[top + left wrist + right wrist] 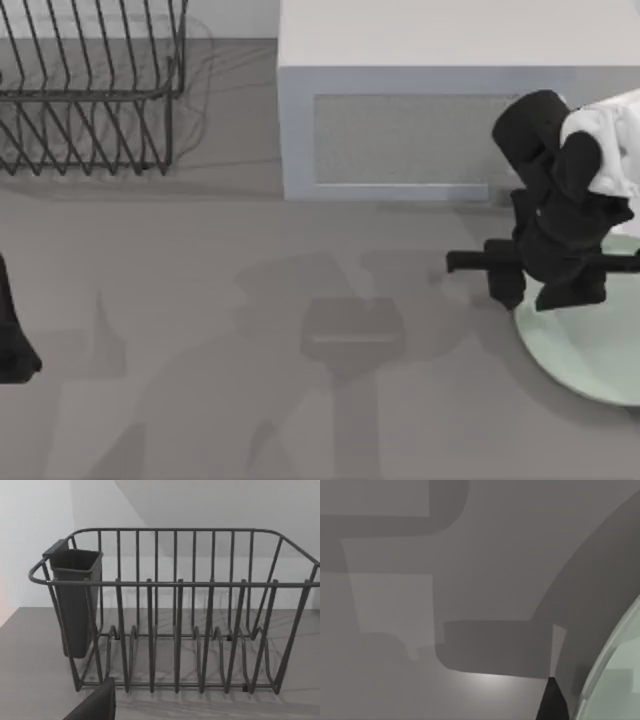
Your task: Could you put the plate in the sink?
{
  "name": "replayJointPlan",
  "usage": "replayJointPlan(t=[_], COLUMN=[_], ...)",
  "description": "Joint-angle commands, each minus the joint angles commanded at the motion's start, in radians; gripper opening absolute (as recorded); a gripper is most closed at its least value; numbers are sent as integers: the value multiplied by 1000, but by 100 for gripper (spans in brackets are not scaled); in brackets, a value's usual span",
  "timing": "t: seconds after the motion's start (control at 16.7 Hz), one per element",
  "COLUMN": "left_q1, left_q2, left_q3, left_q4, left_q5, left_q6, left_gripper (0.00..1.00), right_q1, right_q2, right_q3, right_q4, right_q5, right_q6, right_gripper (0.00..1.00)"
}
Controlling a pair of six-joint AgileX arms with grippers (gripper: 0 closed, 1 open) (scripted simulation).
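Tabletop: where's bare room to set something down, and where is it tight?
Bare grey table runs from the microwave's front to the near edge, between the parked left gripper and the plate. It is crowded at the right, where the right gripper hangs over the plate's rim, and back left by the dish rack.

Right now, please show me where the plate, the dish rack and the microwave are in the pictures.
plate [585,350], top view, on its bare pale green surface near the rim.
dish rack [175,583], left wrist view, on its front top wire.
microwave [400,140], top view, on its front panel.
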Motion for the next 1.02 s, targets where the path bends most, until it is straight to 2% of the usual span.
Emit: replayJointPlan(t=[0.18,0.42,0.72,1.02], left_q1=[0,0,0,0], left_q2=[0,0,0,0], left_q3=[0,0,0,0], left_q4=[0,0,0,0], left_q5=[0,0,0,0], left_q6=[0,0,0,0], left_gripper=[100,100,100,100], right_q1=[-11,60,143,119], right_q2=[-73,-71,-92,-97], right_q3=[23,83,349,715], right_q4=[1,-107,-418,-774], right_q5=[8,52,121,109], right_q6=[-3,-28,-65,-62], right_gripper=[0,0,0,0])
